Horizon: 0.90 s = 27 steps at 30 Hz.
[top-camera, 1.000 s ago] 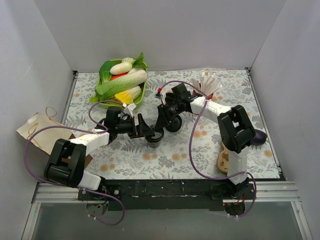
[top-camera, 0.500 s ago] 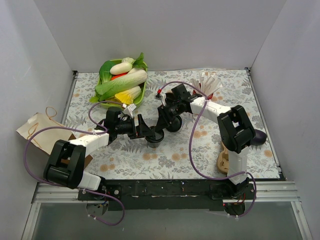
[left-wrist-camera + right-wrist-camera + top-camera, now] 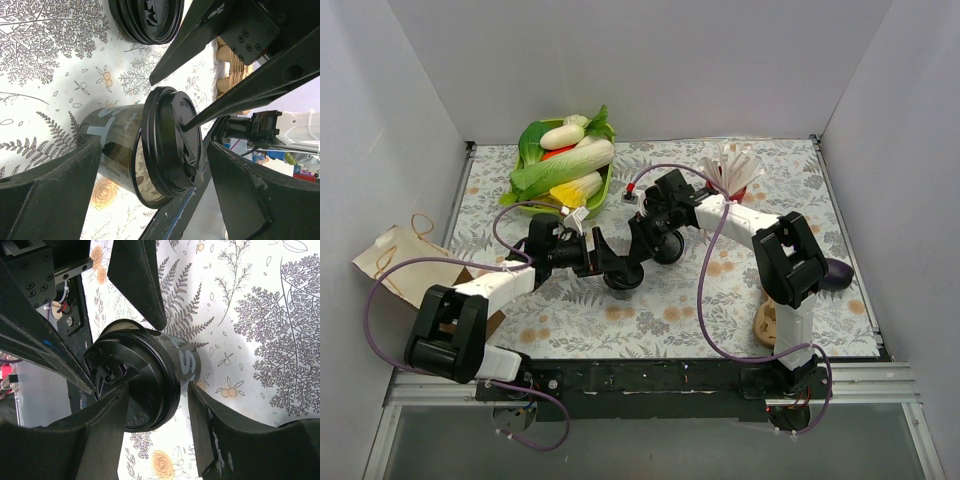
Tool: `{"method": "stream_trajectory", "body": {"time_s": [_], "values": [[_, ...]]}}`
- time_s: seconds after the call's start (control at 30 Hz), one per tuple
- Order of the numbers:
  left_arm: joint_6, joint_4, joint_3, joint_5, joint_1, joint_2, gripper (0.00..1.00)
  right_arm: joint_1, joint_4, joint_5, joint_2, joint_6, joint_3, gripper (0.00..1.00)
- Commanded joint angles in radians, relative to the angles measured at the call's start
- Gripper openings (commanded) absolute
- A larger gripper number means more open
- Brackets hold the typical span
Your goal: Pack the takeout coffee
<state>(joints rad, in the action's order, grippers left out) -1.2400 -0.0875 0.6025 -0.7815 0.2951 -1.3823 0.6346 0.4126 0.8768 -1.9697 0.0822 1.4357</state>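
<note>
- Far off to the coffee's left, a paper bag [image 3: 392, 256] with loop handles lies at the edge of the floral table [image 3: 570, 312].
- Up and behind the coffee, to its left, a pile of vegetables [image 3: 568, 162] sits at the back.
- Here's the left gripper [image 3: 154, 141], reaching in from the coffee's left. Its fingers are spread wide with the cup in the gap between them, and there's daylight on the lid side.
- The takeout coffee [image 3: 623, 277] stands mid-table with its black lid on, right where the two arms meet.
- Just behind it and a touch right, a second black lid [image 3: 145, 22] rests on the table.
- The right gripper [image 3: 159, 387] comes in from the coffee's right rear. Its fingers are parted and straddle the cup. One tip is at the lid's top, the other beside its rim. Whether they actually press it, I cannot tell.
- Well behind and right of the coffee is the red cup [image 3: 735, 175] of white sticks.
- Right and nearer than the coffee, the tan pulp carrier [image 3: 767, 322] peeks out by the right arm's base.
</note>
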Motion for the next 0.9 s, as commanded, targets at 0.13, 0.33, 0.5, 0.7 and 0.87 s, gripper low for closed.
{"method": "stream_trajectory", "body": {"time_s": [0.13, 0.33, 0.5, 0.7, 0.87], "values": [[0.022, 0.057, 0.009, 0.004, -0.022, 0.077, 0.87, 0.019, 0.023, -0.021, 0.037, 0.047, 0.06, 0.67], [0.045, 0.081, 0.013, 0.01, -0.028, 0.086, 0.88, 0.036, 0.032, -0.03, 0.029, 0.074, 0.061, 0.75], [0.073, 0.133, 0.025, 0.011, -0.028, 0.109, 0.87, 0.053, 0.046, -0.048, 0.028, 0.105, 0.086, 0.88], [0.219, 0.323, 0.106, 0.019, -0.045, 0.18, 0.87, 0.071, 0.052, -0.067, 0.038, 0.126, 0.095, 0.95], [0.401, 0.538, 0.198, 0.097, -0.062, 0.247, 0.88, 0.083, 0.057, -0.082, 0.043, 0.14, 0.094, 0.96]]}}
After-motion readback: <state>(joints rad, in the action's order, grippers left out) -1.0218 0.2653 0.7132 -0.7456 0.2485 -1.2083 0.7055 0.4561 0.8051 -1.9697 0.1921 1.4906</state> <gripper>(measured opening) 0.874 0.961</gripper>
